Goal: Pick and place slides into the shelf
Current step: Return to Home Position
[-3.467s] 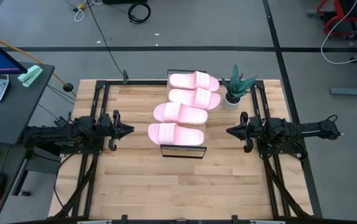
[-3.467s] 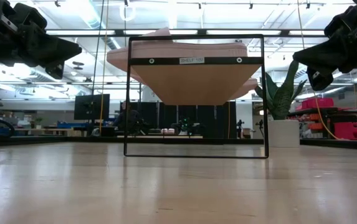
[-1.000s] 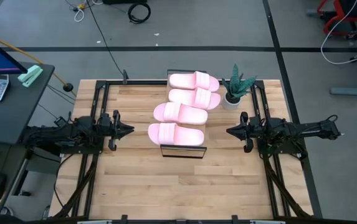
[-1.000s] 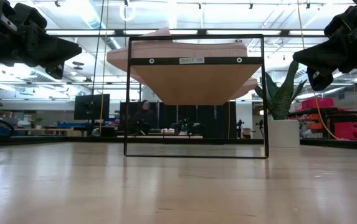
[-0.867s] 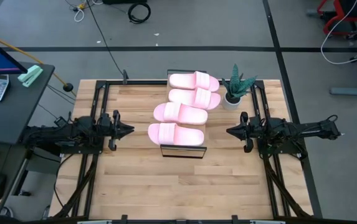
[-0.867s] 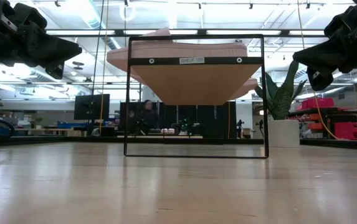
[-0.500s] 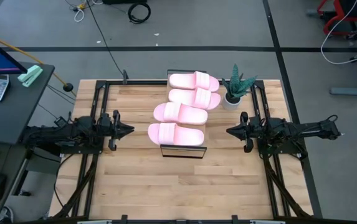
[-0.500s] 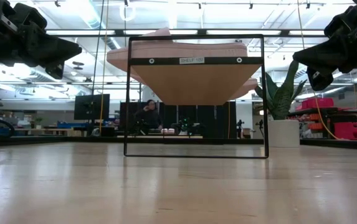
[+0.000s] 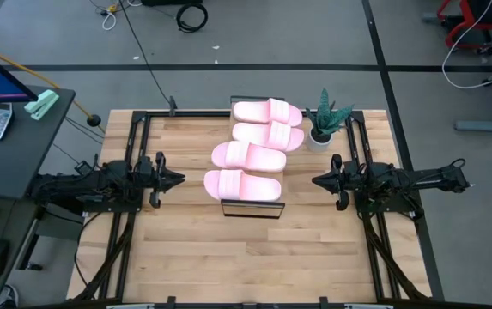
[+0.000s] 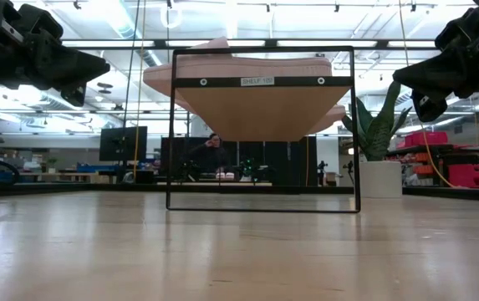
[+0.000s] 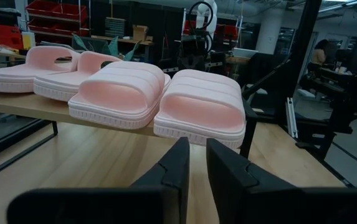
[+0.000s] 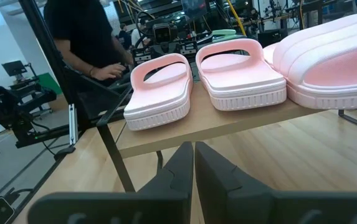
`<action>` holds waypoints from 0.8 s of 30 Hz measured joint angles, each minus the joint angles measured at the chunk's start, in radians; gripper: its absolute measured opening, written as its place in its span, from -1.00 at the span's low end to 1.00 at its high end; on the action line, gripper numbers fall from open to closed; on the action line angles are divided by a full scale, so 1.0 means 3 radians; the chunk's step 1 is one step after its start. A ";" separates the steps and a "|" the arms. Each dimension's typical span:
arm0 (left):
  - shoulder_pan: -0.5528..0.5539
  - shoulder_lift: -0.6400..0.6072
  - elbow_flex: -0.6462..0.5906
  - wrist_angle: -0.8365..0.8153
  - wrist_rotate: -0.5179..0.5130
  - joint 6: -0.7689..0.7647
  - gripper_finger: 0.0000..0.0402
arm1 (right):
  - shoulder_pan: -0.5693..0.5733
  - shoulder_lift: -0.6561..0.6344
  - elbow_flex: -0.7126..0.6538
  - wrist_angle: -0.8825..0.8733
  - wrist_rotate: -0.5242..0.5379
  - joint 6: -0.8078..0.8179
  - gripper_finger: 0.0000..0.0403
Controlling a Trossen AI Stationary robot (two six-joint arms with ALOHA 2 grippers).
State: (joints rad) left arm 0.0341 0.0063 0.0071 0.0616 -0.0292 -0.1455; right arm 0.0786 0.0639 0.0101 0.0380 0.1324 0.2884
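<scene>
Lying side by side on the shelf (image 10: 264, 109), upper centre of the high view: all four slides (image 9: 254, 155). Hovering mid-left and mid-right, well apart from it — left gripper (image 9: 177, 179) slightly open, right gripper (image 9: 317, 181) clenched, both empty.

— How many slides?
— Four pink slides (image 9: 267, 112) (image 9: 268, 134) (image 9: 249, 156) (image 9: 242, 184), all alike.
— Shelves?
— One shelf (image 10: 264, 113), and one potted plant (image 9: 324, 121).
— Grippers?
— Two: the left gripper (image 9: 177, 178) and the right gripper (image 9: 316, 181). One table (image 9: 228, 257), and one person (image 12: 85, 37) beyond it.
</scene>
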 joint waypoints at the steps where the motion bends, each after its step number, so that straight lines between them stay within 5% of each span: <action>1: 0.0000 -0.0001 0.0001 0.0001 0.0000 0.0000 -0.70 | 0.0001 0.0000 0.0000 0.0000 -0.0001 0.0001 -0.89; 24: 0.0000 -0.0001 0.0000 0.0001 0.0000 0.0000 -0.69 | -0.0001 0.0000 0.0000 0.0000 -0.0001 0.0001 -0.89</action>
State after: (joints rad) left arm 0.0341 0.0059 0.0072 0.0619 -0.0292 -0.1455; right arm 0.0784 0.0639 0.0101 0.0380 0.1322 0.2886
